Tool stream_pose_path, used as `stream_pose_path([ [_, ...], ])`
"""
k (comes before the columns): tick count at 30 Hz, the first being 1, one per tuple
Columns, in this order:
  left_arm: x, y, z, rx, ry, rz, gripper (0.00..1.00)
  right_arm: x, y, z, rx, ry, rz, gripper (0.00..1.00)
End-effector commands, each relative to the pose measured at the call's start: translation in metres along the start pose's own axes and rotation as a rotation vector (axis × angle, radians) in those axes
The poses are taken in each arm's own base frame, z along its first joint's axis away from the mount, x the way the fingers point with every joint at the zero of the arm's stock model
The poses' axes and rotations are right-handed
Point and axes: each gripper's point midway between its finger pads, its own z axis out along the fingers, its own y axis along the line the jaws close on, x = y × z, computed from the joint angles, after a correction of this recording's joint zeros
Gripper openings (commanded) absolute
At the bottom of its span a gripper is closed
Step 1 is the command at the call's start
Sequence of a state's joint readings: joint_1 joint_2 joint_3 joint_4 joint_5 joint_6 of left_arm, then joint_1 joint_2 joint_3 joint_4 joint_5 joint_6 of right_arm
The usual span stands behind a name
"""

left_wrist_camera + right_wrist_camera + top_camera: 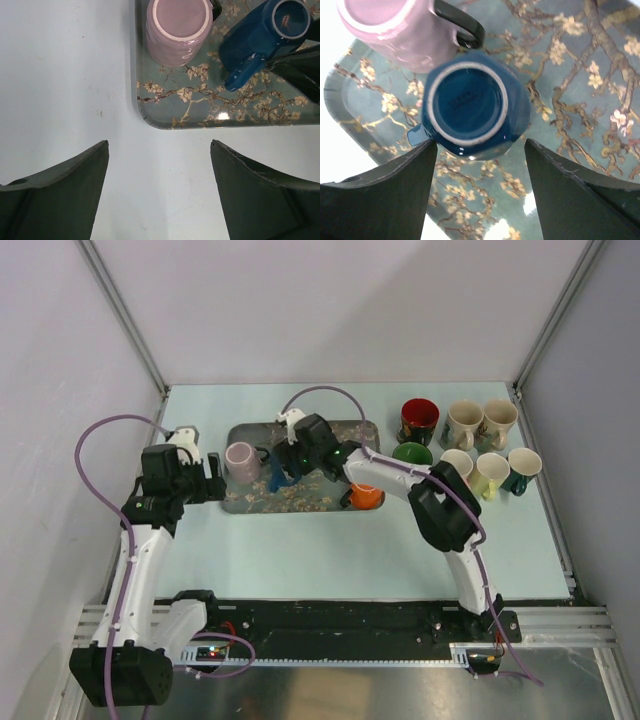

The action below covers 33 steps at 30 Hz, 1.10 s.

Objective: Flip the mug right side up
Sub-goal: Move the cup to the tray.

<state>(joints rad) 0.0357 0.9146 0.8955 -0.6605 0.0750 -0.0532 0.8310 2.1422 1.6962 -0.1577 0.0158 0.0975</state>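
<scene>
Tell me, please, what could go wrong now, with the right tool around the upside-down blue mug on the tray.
1. The pink mug stands right next to the blue mug; turning the blue one over could knock it.
2. The right tool straddles the glossy blue mug, and a firm grip is not yet visible; the mug might slip when lifted.

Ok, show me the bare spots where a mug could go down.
Free: table in front of the tray; front right, nearer than the cream mugs. Crowded: tray's left end with pink mug, blue mug and right gripper; back right corner.
</scene>
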Motion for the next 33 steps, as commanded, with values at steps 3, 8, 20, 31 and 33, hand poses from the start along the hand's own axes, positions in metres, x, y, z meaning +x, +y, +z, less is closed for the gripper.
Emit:
stream_pose_path([
  [3, -0.007, -0.005, 0.001, 0.029, -0.013, -0.023, 0.86, -0.018, -0.043, -0.024, -0.15, -0.046, -0.115, 0.69],
  [8, -0.008, -0.006, 0.004, 0.04, -0.004, -0.02, 0.86, -0.039, -0.089, -0.04, -0.101, -0.084, -0.171, 0.72],
  [20, -0.02, -0.004, 0.007, 0.029, -0.016, -0.011, 0.86, -0.033, -0.025, -0.066, -0.071, -0.074, 0.093, 0.78],
  [31, -0.053, -0.001, -0.009, 0.01, -0.096, 0.02, 0.86, -0.019, -0.034, -0.04, 0.099, -0.048, 0.153, 0.76],
  [33, -0.052, -0.002, -0.009, 0.012, -0.093, 0.022, 0.86, -0.013, -0.032, -0.033, 0.099, -0.038, 0.154, 0.76],
])
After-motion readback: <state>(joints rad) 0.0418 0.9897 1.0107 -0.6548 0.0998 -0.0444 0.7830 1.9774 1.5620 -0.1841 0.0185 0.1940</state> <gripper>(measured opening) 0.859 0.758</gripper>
